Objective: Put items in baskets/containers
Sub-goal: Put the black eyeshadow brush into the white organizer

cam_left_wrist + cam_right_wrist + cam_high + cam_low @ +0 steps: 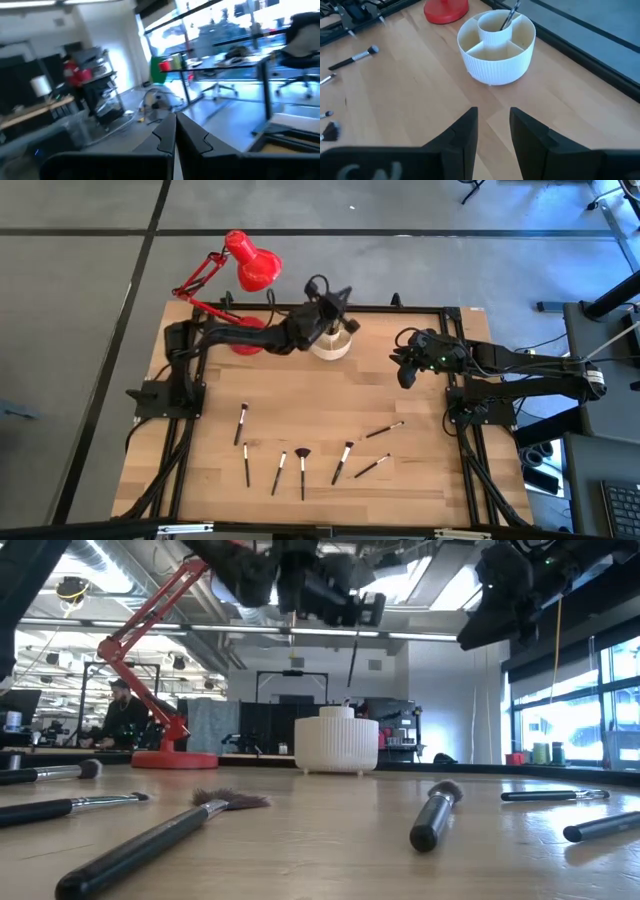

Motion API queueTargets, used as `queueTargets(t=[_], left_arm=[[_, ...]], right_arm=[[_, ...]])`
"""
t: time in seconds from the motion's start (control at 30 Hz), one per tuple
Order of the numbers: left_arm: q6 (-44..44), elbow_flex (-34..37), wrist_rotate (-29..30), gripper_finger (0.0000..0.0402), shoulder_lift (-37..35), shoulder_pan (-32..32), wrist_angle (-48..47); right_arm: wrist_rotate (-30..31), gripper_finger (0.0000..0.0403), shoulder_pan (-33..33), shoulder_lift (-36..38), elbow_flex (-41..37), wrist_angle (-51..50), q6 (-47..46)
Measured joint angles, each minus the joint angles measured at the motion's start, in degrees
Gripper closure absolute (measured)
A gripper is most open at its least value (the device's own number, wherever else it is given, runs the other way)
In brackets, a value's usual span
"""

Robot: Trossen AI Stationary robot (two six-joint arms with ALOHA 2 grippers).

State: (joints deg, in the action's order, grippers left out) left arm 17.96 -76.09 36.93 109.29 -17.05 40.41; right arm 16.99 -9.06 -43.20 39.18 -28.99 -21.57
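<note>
Left end effector (341,300), clamped on a brush (354,658), hangs over the organiser (496,47) for dropping it in; right end effector (492,131), fingers apart, waits beside.

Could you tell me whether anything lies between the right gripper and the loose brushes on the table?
Nothing visible does. The right gripper hangs open above bare wood, and the nearest brush lies apart from the cup and lamp.

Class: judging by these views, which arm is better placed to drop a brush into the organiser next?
Left: its end effector hangs over the organiser, pinching a brush. The right end effector waits empty, off to the side.
</note>
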Motion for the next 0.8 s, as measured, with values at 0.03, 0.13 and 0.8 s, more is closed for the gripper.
queueTargets(t=[0.03,0.13,0.8], left_arm=[[-1.5,0.0,0.5,0.0398,0.5,-0.9,-0.8],[-6.1,0.0,1.1,0.0398,1.7,-2.8,-3.0],[-10.7,0.0,-0.8,0.0363,1.7,-3.1,-17.5]], right_arm=[[0.0,0.0291,0.0,0.0,0.0,-0.2,0.3],[0.0,0.0291,0.0,0.0,0.0,-0.2,1.1],[0.1,0.0291,0.0,0.0,0.0,-0.1,1.2]])
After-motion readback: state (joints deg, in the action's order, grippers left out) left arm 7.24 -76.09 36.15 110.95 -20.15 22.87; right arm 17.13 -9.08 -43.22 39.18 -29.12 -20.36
